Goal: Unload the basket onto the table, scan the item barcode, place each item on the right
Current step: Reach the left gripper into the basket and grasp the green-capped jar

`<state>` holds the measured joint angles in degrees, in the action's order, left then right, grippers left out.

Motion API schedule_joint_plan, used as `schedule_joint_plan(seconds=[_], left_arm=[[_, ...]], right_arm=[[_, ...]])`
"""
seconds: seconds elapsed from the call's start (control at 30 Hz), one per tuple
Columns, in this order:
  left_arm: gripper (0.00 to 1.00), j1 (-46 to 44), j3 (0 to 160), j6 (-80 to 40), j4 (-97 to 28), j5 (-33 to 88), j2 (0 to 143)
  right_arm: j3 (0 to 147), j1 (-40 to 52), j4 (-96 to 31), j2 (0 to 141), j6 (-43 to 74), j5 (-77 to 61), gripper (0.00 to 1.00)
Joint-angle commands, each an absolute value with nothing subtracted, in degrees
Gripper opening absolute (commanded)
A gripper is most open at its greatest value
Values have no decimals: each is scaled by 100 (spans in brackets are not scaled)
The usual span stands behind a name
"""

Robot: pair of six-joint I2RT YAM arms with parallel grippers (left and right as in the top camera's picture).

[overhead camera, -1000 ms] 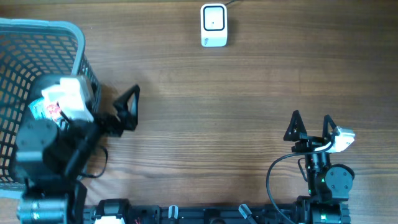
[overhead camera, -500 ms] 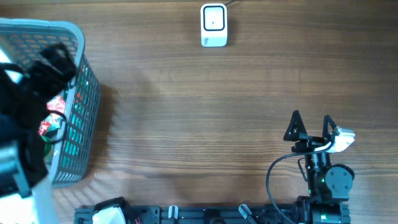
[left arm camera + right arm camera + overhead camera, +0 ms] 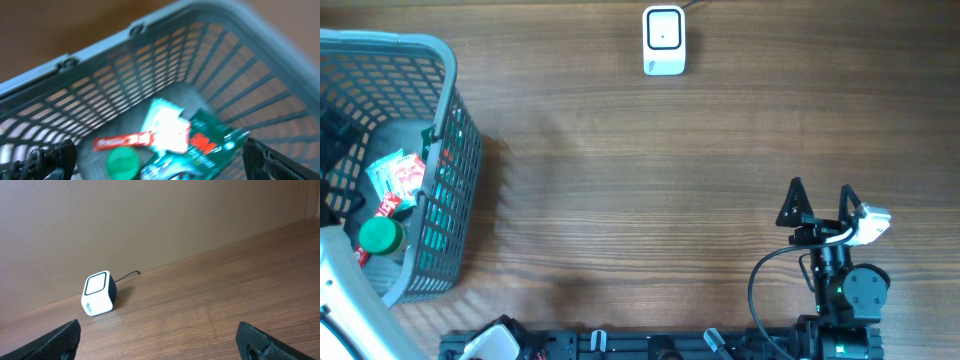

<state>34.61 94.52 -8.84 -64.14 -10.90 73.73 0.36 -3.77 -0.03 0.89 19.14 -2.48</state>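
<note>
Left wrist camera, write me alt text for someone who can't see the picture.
A blurred look down into a grey mesh basket holding a white packet, a dark green packet, a red wrapper and a green cap. The open left gripper hangs above them, empty, its black fingertips at the bottom corners.

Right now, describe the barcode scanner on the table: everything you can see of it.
The barcode scanner is a small white box with rounded corners, plastic by its look. Its front face slants upward and carries a dark-rimmed rounded-square window with a small blue mark beneath; its back looks dark in the right wrist view. A thin dark cable leaves its rear. It stands on the wooden table near the far edge, and nothing else touches it.
</note>
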Motion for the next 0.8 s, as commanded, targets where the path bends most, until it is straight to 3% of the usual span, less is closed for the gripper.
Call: schedule_joint_plan(seconds=[0.0, 0.37, 0.77], left_arm=[[100, 3754, 9004, -325, -6573, -1334, 7481], [100, 4678, 7155, -972, -5999, -1135, 7485], [100, 4716, 6534, -1232, -5269, -690, 8632]], right_arm=[[30, -344, 16, 54, 1815, -196, 100], [30, -344, 16, 54, 1815, -196, 100], [30, -344, 16, 54, 1815, -196, 100]])
